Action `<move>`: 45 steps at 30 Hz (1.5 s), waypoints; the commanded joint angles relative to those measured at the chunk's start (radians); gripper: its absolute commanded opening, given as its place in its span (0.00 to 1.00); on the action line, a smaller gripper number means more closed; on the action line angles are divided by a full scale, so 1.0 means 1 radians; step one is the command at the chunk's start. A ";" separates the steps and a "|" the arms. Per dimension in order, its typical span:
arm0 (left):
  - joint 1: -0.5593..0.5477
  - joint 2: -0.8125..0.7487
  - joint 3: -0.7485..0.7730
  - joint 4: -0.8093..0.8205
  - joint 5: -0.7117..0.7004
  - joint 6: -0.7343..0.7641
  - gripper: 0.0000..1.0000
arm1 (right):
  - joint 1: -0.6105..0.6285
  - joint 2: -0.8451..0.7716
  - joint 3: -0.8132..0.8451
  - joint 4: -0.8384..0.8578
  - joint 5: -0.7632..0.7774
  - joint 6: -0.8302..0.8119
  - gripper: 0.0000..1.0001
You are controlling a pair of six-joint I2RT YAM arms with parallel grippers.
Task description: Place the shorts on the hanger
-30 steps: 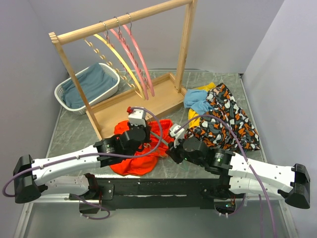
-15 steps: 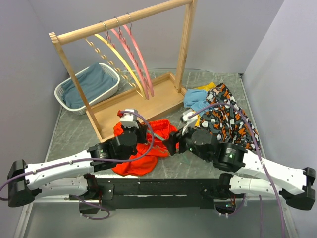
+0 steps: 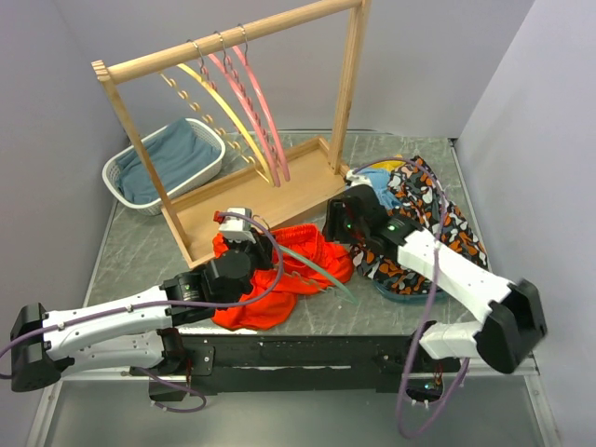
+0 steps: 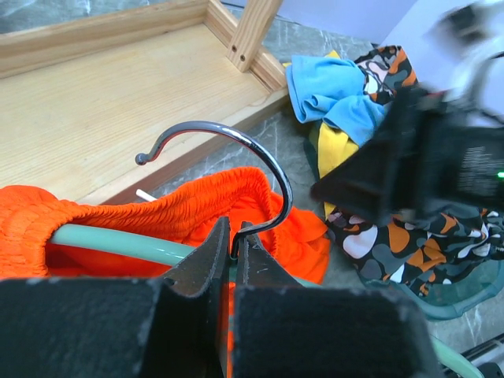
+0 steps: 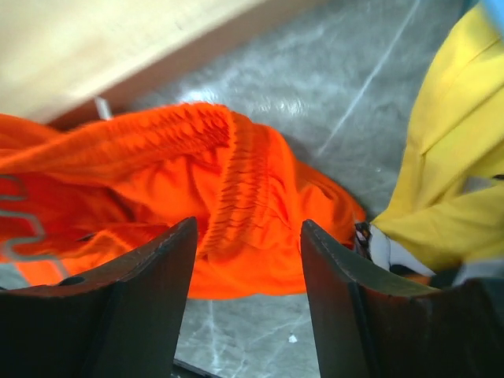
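Right gripper (image 5: 248, 228) has withdrawn, gaping empty | left gripper (image 4: 235, 236) pinching hanger (image 4: 118, 242) by hook (shorts (image 4: 165, 209) seemingly half-threaded) | risk: unsupported fabric slides off when lifted

The hanger (image 4: 126, 244) is gripped below its hook by the left claw (image 4: 234, 240), its bar partly covered by the shorts (image 4: 189, 209).

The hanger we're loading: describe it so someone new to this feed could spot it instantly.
Start at the wooden rack at the back, then drop to the orange-red shorts lying before its base. The hanger pokes out of them, its metal hook pinched in the left tool. It is thin, pale mint green and held up by that tool, unlike the pink hangers and yellow hanger hung on the rail.
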 commanded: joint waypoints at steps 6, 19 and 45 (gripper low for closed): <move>-0.001 -0.024 -0.049 0.007 -0.068 -0.054 0.01 | -0.009 0.244 0.115 0.085 -0.058 0.035 0.59; -0.001 -0.044 -0.051 0.034 -0.158 -0.063 0.01 | -0.009 0.220 0.033 0.116 -0.024 0.055 0.07; 0.000 0.008 0.060 0.102 -0.410 -0.121 0.01 | 0.032 -0.418 -0.191 -0.125 0.036 0.110 0.00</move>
